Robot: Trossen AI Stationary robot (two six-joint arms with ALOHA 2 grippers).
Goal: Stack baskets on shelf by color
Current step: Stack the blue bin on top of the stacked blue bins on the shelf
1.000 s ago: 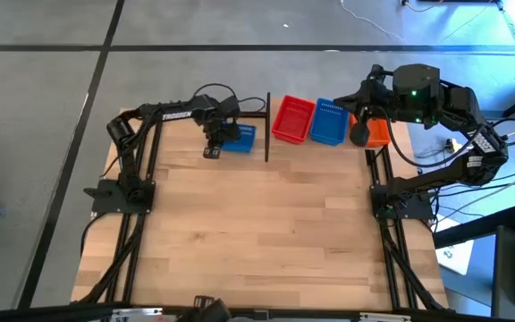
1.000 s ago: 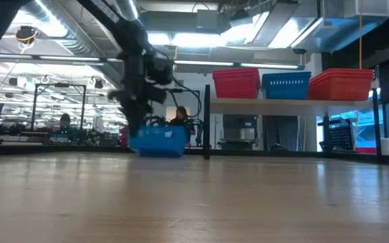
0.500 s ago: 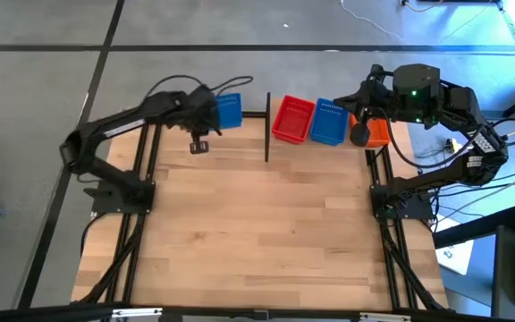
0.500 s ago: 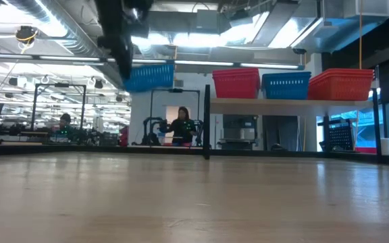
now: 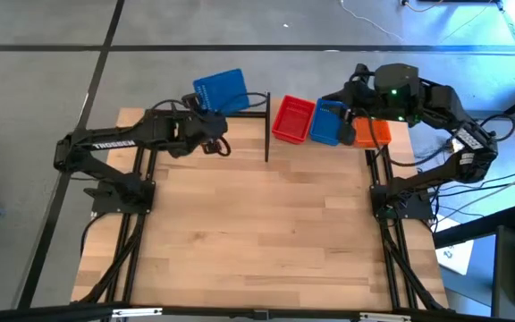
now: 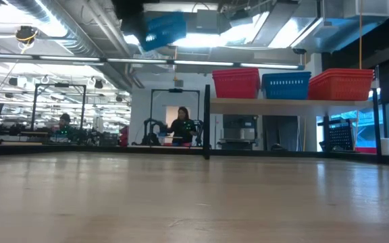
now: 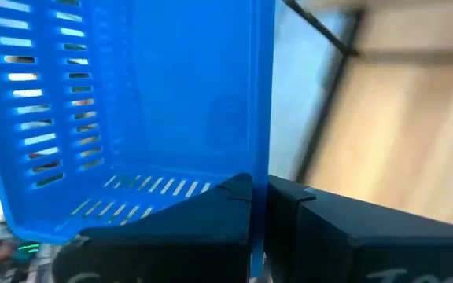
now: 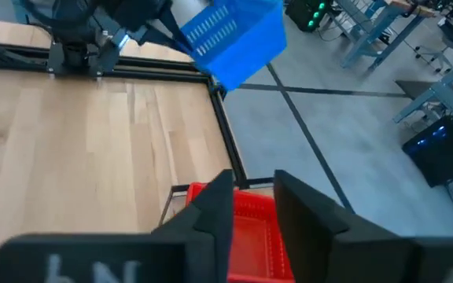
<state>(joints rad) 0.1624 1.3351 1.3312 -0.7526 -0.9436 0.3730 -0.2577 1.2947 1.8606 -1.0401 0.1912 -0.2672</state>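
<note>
Pale wooden tabletop (image 5: 257, 233); grey floor (image 5: 52, 80); a person (image 6: 182, 125) far behind

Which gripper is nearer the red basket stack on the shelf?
The right one. The right gripper hangs by the blue stack, next to the red basket stack. The left gripper holds a blue basket up beyond the shelf's end post.

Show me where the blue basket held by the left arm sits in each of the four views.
High view: lifted blue basket at the table's far edge, left of the black post.
Low view: basket at the top, left of the post.
Left wrist view: basket fills the frame, above the fingers.
Right wrist view: basket at the top.
Shared landmark: the black post.
</note>
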